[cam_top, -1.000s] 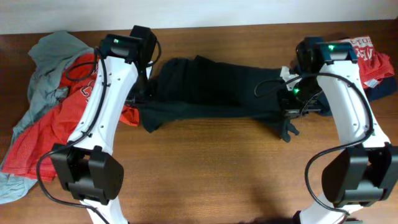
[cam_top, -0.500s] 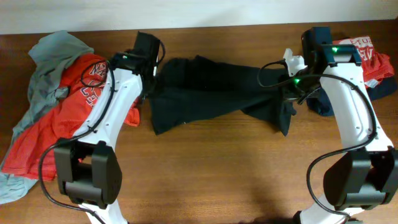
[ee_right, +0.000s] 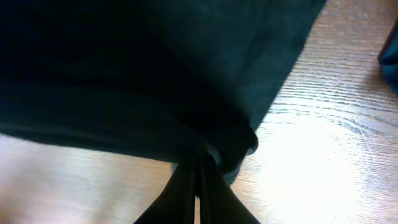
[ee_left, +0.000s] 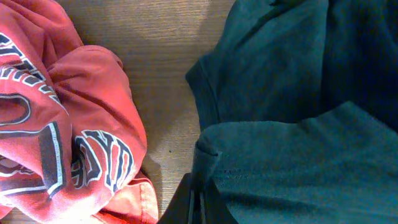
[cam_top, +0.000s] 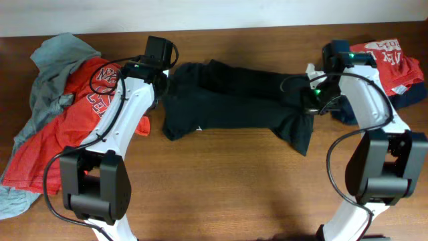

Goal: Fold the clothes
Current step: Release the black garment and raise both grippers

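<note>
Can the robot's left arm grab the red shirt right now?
Probably not yet. The left hand is pinched shut on the edge of the dark shirt, so it's busy. The red shirt lies right beside it with nothing on top, so once it lets go, the way looks free.

Left arm (cam_top: 110, 120) and right arm (cam_top: 381, 114): white shells, black joints, cables.

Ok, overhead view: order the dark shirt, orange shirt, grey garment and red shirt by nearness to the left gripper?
1. dark shirt, table centre, held by the left gripper
2. orange shirt, just left
3. grey garment, far-left corner
4. red shirt, far right
</note>
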You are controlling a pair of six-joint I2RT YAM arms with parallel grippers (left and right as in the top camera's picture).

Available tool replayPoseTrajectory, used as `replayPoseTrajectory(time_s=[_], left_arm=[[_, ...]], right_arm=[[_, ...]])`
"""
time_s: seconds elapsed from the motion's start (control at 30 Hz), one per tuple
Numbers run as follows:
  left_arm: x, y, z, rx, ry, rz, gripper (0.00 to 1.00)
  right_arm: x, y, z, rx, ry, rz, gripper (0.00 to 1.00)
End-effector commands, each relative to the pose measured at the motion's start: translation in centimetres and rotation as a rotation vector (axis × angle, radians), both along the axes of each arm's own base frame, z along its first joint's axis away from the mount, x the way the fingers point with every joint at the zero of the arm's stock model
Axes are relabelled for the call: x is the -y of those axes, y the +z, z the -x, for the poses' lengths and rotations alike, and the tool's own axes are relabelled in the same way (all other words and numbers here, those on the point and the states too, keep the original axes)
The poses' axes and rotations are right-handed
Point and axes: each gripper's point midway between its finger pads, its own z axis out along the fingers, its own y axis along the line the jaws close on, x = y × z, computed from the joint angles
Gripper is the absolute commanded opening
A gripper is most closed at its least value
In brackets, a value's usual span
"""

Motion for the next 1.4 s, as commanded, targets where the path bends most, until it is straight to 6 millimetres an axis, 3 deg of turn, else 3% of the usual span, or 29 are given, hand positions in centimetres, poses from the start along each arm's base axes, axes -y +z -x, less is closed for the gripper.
replayPoseTrajectory(time_s=[0.0, 0.33, 0.4, 0.43, 0.53, 0.7, 0.83, 0.93, 1.07, 1.2, 1.27, 1.37], left_arm=[[-0.8, 0.4, 0.0, 0.016, 0.015, -0.03, 0.0], [-1.0, -3.3, 1.0, -0.099, 0.013, -0.059, 0.0], [-1.1, -3.9, 1.1, -0.114, 0.013, -0.063, 0.02], [-1.0, -4.2, 1.1, -0.12, 0.012, -0.064, 0.12], [-1.1, -4.2, 1.1, -0.12, 0.009, -0.067, 0.34], [-1.2, -4.1, 0.9, -0.111, 0.012, -0.072, 0.5], [-1.5, -3.3, 0.2, -0.085, 0.017, -0.083, 0.66], [-1.1, -1.6, -1.1, -0.036, 0.015, -0.061, 0.79], [2.2, 1.8, -3.6, 0.06, -0.17, 0.044, 0.84], [3.5, 5.1, -6.3, 0.18, -0.213, 0.134, 0.87], [3.6, 5.7, -7.4, 0.216, -0.217, 0.16, 0.86], [3.7, 4.5, -9.0, 0.238, -0.228, 0.207, 0.86]], right_arm=[[1.3, -1.3, 0.4, -0.038, -0.037, 0.021, 0.04], [1.7, -2.4, 1.0, -0.081, -0.06, 0.032, 0.04], [1.7, -2.4, 0.8, -0.074, -0.06, 0.032, 0.18], [1.7, -2.4, 0.8, -0.073, -0.06, 0.032, 0.34], [1.7, -2.4, 0.8, -0.071, -0.061, 0.032, 0.56], [1.8, -1.9, 0.1, -0.048, -0.072, 0.034, 0.57], [1.9, -0.5, -1.2, -0.006, -0.073, 0.037, 0.57], [2.1, 1.1, -2.5, 0.046, -0.074, 0.042, 0.57], [2.4, 3.1, -4.8, 0.139, -0.075, 0.05, 0.62], [2.6, 4.5, -7.7, 0.263, -0.076, 0.054, 0.67], [2.7, 4.9, -8.9, 0.315, -0.077, 0.052, 0.68], [2.5, 5.5, -10.9, 0.397, -0.07, 0.034, 0.68]])
